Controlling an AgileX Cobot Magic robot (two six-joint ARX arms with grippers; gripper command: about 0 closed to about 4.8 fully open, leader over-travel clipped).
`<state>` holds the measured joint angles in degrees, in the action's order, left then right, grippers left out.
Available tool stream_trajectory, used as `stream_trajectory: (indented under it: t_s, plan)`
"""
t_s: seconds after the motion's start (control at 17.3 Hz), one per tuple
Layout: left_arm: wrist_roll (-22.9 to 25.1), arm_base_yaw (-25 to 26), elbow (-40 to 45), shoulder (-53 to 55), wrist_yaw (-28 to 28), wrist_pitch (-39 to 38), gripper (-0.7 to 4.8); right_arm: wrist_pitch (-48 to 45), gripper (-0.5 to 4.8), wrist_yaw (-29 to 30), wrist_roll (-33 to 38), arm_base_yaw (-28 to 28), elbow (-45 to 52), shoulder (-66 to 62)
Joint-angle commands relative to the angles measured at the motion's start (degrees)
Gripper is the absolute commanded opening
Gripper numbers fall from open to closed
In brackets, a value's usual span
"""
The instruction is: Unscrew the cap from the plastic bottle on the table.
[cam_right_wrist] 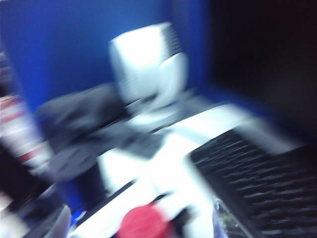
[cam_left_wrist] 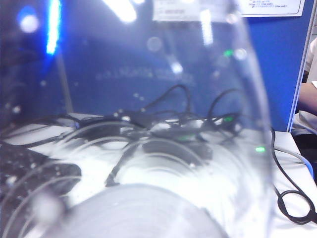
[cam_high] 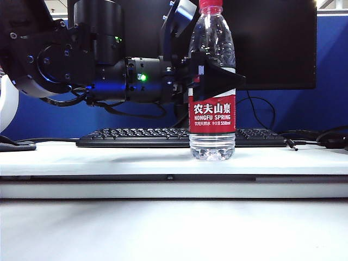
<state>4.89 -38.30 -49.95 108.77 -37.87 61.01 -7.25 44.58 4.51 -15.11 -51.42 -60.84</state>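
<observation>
White table (cam_high: 109, 157) in the foreground; the plastic bottle (cam_high: 212, 117) stands upright on it near centre, just in front of a black keyboard (cam_high: 136, 137), with a dark monitor (cam_high: 277, 43) and blue partition behind. The cap (cam_high: 210, 6) is on the neck, red, at the top edge of the exterior view; judged from this, unscrewing is either not begun or not finished, and removal is left to do. Left gripper (cam_high: 213, 80) comes in level from the left of the exterior view and clamps the bottle at the upper edge of the label, black fingers on either side of the body, part-open to the bottle's width. Left wrist view is filled by the clear bottle wall (cam_left_wrist: 148, 148) at very close range, consistent with a hold. Right gripper: fingers not identifiable in any view, so I cannot tell by sight how wide it stands or whether it holds anything. Right wrist view is heavily motion-blurred; the red cap (cam_right_wrist: 143, 223) shows at that view's edge, close under the camera, with the keyboard (cam_right_wrist: 257, 178) beyond. A dark arm part (cam_high: 179, 19) sits just beside the bottle's shoulder, left of the cap. Judgement: bottle stabilised; twisting off remains.
</observation>
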Motion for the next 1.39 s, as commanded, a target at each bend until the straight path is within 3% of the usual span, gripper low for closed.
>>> stream_trajectory:
  t_s: [0.06,0.12,0.29,0.35,0.46,0.87,0.92,1.04,1.1,1.33,1.39]
  plan:
    - [0.5,0.1,0.1,0.2,0.5,-2.0,2.95,4.7,3.79,-23.4,-0.4,-5.3,0.0,6.6]
    - [0.5,0.1,0.1,0.2,0.5,-1.9,2.95,5.9,3.79,-32.9,-1.9,-10.4,0.2,8.7]
    - [0.5,0.1,0.1,0.2,0.5,-1.8,2.95,5.4,3.83,-49.9,-2.9,-22.6,2.3,9.1]
    - [0.5,0.1,0.1,0.2,0.5,-1.8,2.95,3.5,3.82,-61.4,-4.5,-29.4,4.7,8.5]
    - [0.5,0.1,0.1,0.2,0.5,-1.8,2.95,-1.9,3.82,-67.7,-4.6,-35.1,7.4,7.0]
    - [0.5,0.1,0.0,0.2,0.1,-1.8,2.95,-9.2,3.5,-69.2,-4.3,-36.7,8.0,-1.2]
    - [0.5,0.1,0.0,0.2,0.1,-1.8,2.95,-9.8,3.16,-70.1,-4.3,-36.6,8.0,-1.5]
    - [0.5,0.1,0.0,0.2,0.1,-1.8,2.95,-9.8,3.03,-71.7,-4.3,-36.6,7.9,-1.9]
    - [0.5,0.1,0.0,0.2,0.1,-1.8,2.95,-9.8,2.47,-71.7,-4.1,-36.1,7.9,-2.0]
    - [0.5,-0.1,0.1,0.2,0.1,-1.8,2.95,-9.8,1.97,-71.7,-3.2,-35.2,7.9,-2.0]
    - [0.5,-0.3,0.1,0.2,0.1,-1.8,2.95,-9.8,1.48,-71.7,-3.1,-35.2,7.9,-2.1]
